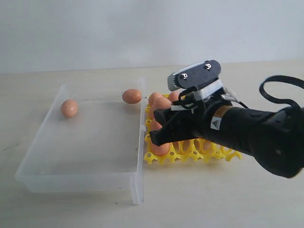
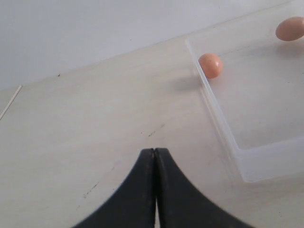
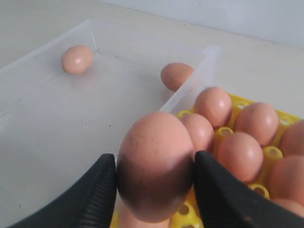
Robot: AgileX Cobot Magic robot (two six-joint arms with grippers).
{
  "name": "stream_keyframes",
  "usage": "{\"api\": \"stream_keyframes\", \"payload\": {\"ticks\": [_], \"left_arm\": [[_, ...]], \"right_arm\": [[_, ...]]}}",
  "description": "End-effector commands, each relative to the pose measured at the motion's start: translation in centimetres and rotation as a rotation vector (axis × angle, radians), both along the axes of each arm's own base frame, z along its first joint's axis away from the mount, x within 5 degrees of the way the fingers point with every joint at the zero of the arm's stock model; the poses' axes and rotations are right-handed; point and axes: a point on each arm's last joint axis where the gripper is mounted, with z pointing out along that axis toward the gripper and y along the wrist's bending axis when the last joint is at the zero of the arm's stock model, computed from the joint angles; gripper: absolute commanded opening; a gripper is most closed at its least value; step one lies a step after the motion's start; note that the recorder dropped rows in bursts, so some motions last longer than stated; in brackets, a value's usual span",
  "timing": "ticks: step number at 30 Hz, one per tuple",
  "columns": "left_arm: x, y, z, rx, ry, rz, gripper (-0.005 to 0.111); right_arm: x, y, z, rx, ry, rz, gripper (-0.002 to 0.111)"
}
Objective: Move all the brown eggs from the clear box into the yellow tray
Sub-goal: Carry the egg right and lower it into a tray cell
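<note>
My right gripper (image 3: 154,173) is shut on a brown egg (image 3: 154,164), holding it just above the near-left corner of the yellow tray (image 1: 209,155). Several brown eggs (image 3: 240,154) sit in the tray's cups. Two brown eggs lie in the clear box (image 1: 137,159): one at its far left (image 1: 69,108), one at its far right corner (image 1: 132,96). In the exterior view the right gripper (image 1: 161,132) hangs over the tray's edge beside the box wall. My left gripper (image 2: 155,151) is shut and empty above bare table, outside the box's left wall (image 2: 213,111).
The box and tray stand side by side on a pale wooden table (image 1: 213,199). The right arm (image 1: 256,133) stretches across the tray and hides most of it in the exterior view. A white wall (image 1: 142,28) runs behind the table.
</note>
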Motion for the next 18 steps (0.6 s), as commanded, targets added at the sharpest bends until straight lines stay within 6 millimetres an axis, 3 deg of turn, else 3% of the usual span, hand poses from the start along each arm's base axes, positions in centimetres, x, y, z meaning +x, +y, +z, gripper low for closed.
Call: {"api": "stream_keyframes", "payload": {"ticks": [1, 6, 11, 18], "left_arm": [[0.0, 0.0, 0.2, -0.006, -0.018, 0.0, 0.0], [0.0, 0.0, 0.2, -0.006, -0.018, 0.0, 0.0], [0.0, 0.0, 0.2, -0.006, -0.018, 0.0, 0.0], [0.0, 0.0, 0.2, -0.006, -0.018, 0.0, 0.0]], "right_arm": [[-1.6, -1.6, -1.0, -0.012, -0.002, -0.013, 0.0], [-2.6, -2.8, -2.2, 0.003, 0.009, -0.059, 0.0], [-2.0, -3.5, -3.0, -0.008, 0.033, -0.107, 0.0], [-1.7, -3.2, -5.5, -0.058, 0.063, -0.081, 0.0]]}}
